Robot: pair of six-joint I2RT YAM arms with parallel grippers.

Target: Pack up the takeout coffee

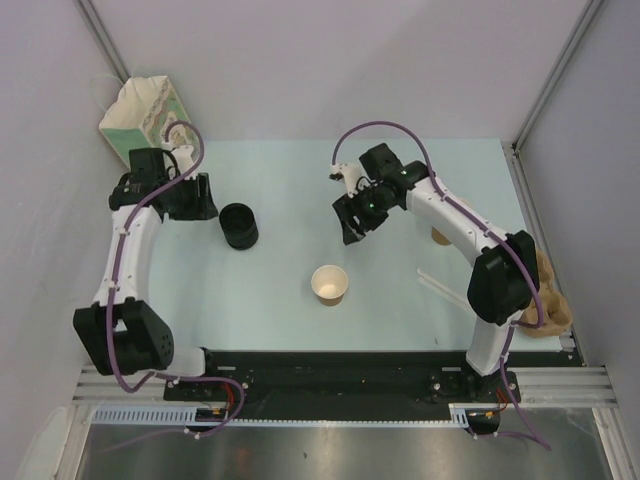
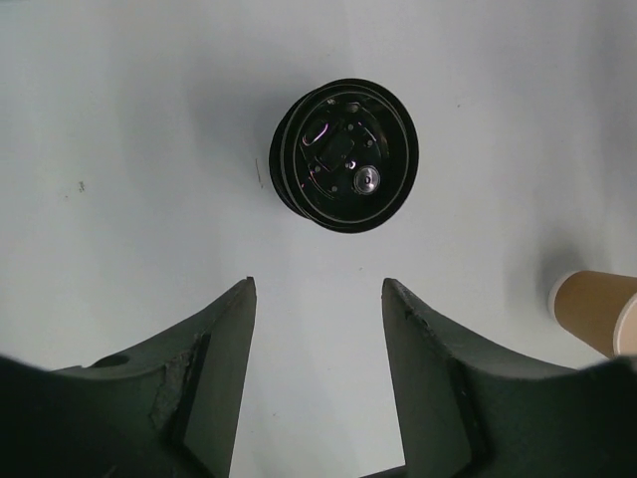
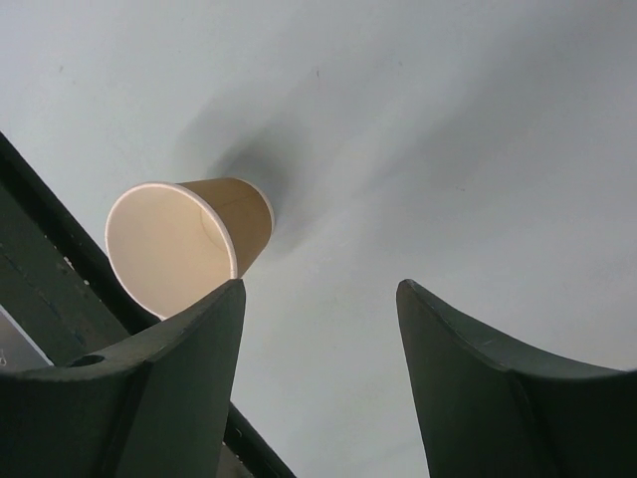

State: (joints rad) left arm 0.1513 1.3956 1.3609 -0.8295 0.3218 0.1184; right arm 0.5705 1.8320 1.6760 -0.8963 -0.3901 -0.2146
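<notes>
Standing upright and lidless mid-surface: a tapered tan kraft paper cup (image 1: 329, 284), pale inside, with a rolled rim. A glossy black round lid stack (image 1: 238, 225) sits apart on its left. Left gripper (image 2: 318, 299) and right gripper (image 3: 320, 299) are both spread and empty. The surface (image 1: 280, 170) is matte pale green, enclosed by plain grey walls (image 1: 300, 60).
</notes>
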